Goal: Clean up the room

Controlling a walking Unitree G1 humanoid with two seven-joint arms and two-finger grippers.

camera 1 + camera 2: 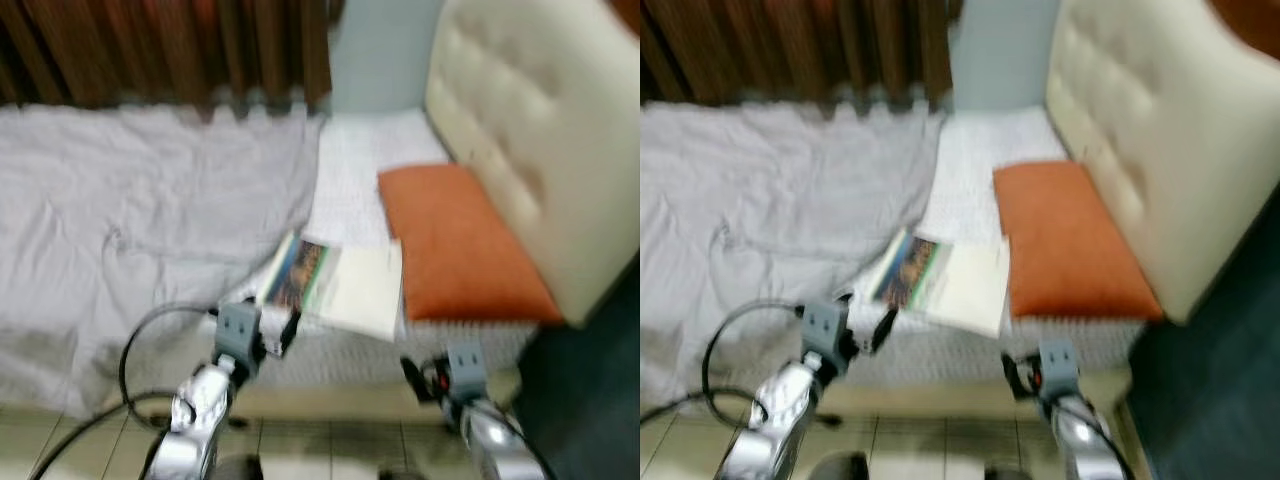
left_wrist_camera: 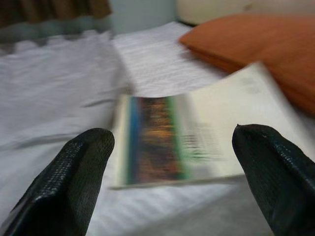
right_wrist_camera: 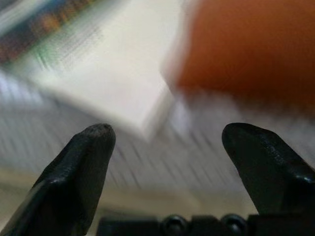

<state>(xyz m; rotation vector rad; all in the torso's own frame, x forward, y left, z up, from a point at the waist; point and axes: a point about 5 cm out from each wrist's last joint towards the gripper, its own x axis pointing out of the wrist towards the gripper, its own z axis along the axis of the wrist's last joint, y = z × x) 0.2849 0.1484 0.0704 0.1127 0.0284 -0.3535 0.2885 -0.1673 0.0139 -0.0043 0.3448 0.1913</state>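
A book (image 1: pixel 335 280) with a cream cover and a colourful strip lies flat on the bed, near its front edge, touching the orange pillow (image 1: pixel 455 240). In the left wrist view the book (image 2: pixel 197 142) lies just ahead of my left gripper (image 2: pixel 170 182), whose fingers stand wide open with nothing between them. My left gripper (image 1: pixel 268 335) hovers at the bed's edge by the book's near-left corner. My right gripper (image 3: pixel 167 167) is open too, empty, low at the bed's front edge (image 1: pixel 425 375), facing the book's corner (image 3: pixel 123 83) and the pillow (image 3: pixel 246 49).
A crumpled grey sheet (image 1: pixel 130 220) covers the bed's left part. A cream padded headboard (image 1: pixel 540 130) rises on the right, brown curtains (image 1: pixel 170 45) hang behind. Tiled floor (image 1: pixel 330 440) lies below the bed's edge. A black cable (image 1: pixel 135 350) loops by my left arm.
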